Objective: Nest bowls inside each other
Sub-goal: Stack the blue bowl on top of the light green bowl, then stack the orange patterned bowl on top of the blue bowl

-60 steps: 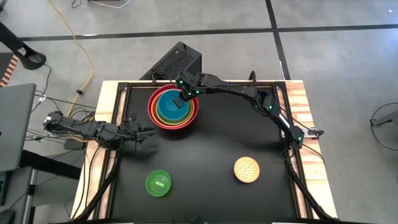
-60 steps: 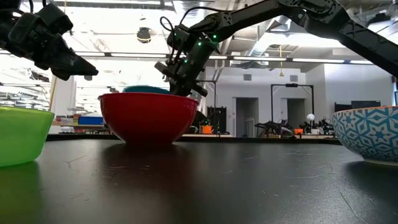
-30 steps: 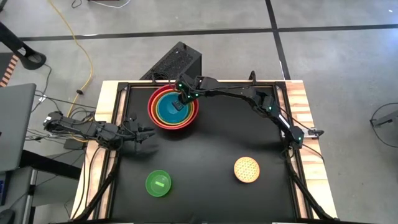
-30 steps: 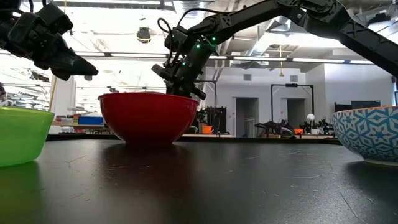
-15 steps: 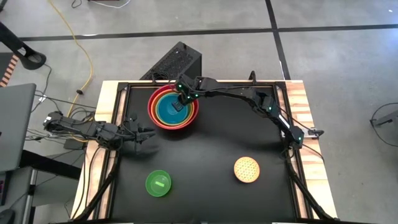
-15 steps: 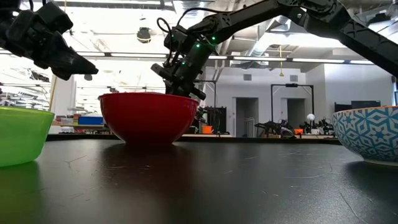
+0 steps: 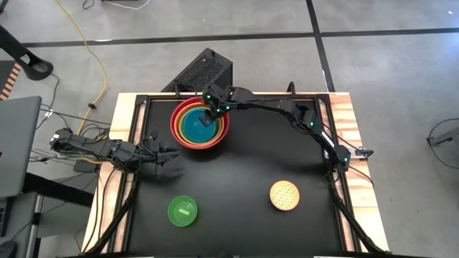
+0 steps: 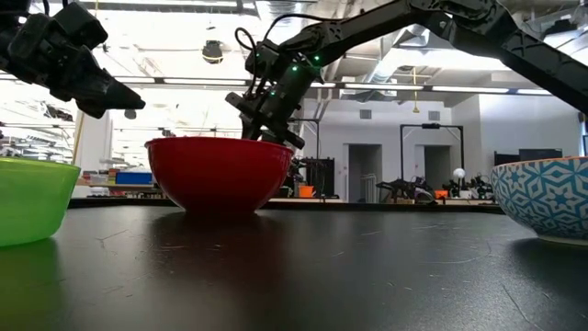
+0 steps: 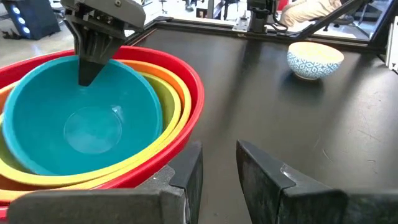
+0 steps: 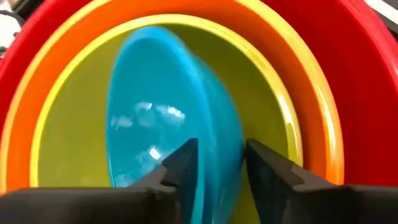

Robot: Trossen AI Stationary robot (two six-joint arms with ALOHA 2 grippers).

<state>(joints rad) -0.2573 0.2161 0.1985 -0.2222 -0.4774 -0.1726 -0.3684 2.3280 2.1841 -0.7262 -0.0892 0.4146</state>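
Observation:
Red (image 7: 176, 129), orange (image 9: 186, 93) and olive-green (image 10: 81, 124) bowls sit nested at the table's far left. The blue bowl (image 7: 195, 127) lies inside them. My right gripper (image 7: 206, 118) reaches down over the stack's far-right side, open, with the blue bowl's rim (image 10: 219, 146) between its fingers. The smallest bright green bowl (image 7: 182, 211) stands alone near the front left. The small blue-and-white patterned bowl (image 7: 285, 195) stands alone at the front right. My left gripper (image 7: 171, 155) waits open at the left edge, just in front of the stack, holding nothing. My right gripper comes slanting down from the table's right, one finger (image 10: 181, 163) inside the blue bowl and one (image 10: 268, 169) outside its wall. I cannot tell whether either finger touches the rim. The blue bowl rests in the olive-green bowl.
A black frame (image 7: 237, 95) runs along the table's edges. The black tabletop (image 7: 237, 172) lies bare between the stack and the two single bowls. A dark box (image 7: 204, 69) stands on the floor behind the far edge.
My right gripper went down into the stack with the blue bowl, which no longer shows above the red rim in the low view. Over the last second the gripper has stayed over the stack's far-right side.

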